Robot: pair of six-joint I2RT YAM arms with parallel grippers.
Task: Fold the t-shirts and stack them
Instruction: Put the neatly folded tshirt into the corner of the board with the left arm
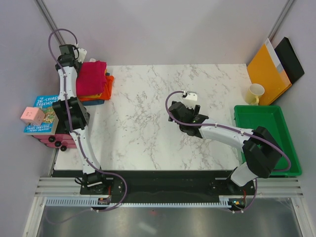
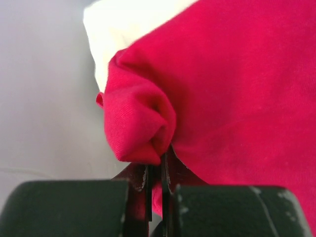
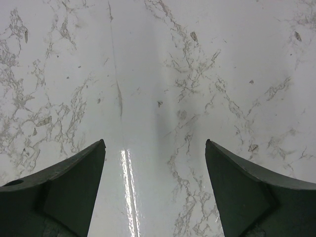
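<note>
My left end effector (image 2: 157,160), reached to the far corner, clamps the crimson t-shirt (image 2: 237,98); my right end effector (image 3: 154,144) hangs apart above the surface (image 1: 143,103).

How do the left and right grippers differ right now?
The left gripper is shut, pinching a fold of the crimson t-shirt; the right gripper is open and holds nothing. The left gripper sits at the shirt stack in the far left corner; the right gripper hangs over the marble table. Both have dark fingers.

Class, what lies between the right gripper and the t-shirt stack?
Only bare marble table, shown in the top view, between the right gripper and the t-shirt stack.
</note>
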